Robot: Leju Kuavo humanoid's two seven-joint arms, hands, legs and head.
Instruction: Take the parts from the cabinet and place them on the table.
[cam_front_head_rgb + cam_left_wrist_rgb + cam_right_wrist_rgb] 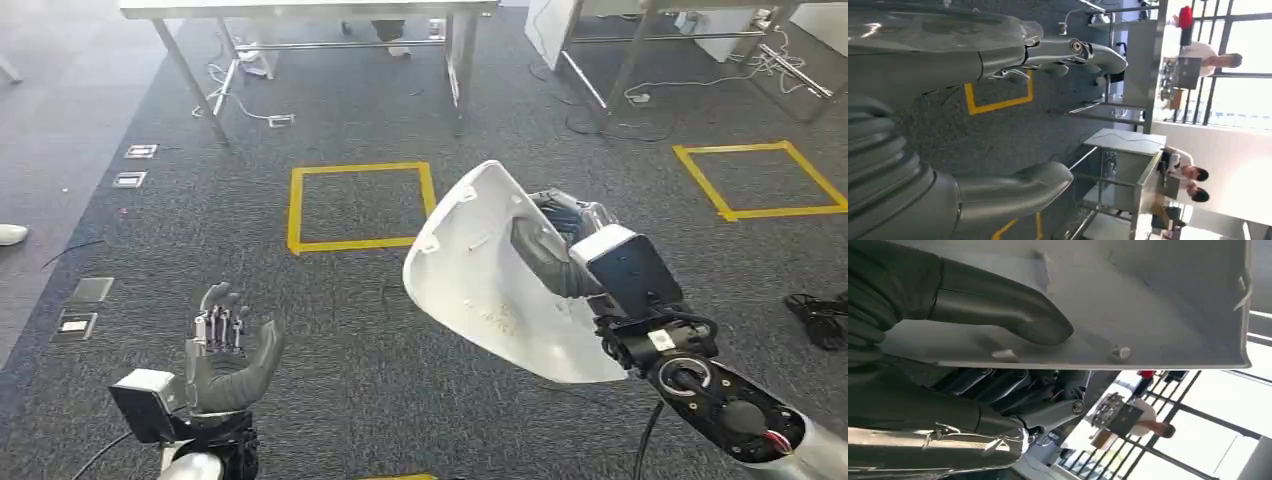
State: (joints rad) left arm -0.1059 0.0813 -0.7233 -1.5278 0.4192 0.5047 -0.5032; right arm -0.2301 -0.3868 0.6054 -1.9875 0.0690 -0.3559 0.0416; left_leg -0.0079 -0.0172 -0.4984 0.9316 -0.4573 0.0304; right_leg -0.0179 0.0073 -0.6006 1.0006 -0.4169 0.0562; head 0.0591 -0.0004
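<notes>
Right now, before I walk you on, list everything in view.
Shell part: one, white, held up in the right hand above the floor.
Tape squares: two, yellow, on the grey carpet, one ahead, one far right.
Tables: two, metal-legged, far side of the carpet.
Cables: several, white and black, under the tables.
Floor boxes: four, grey, left on the carpet.
People: three, in the left wrist view by a window.
Left hand: one, grey, fingers apart, holding nothing.
Right hand: one, grey, gripping the shell part.
</notes>
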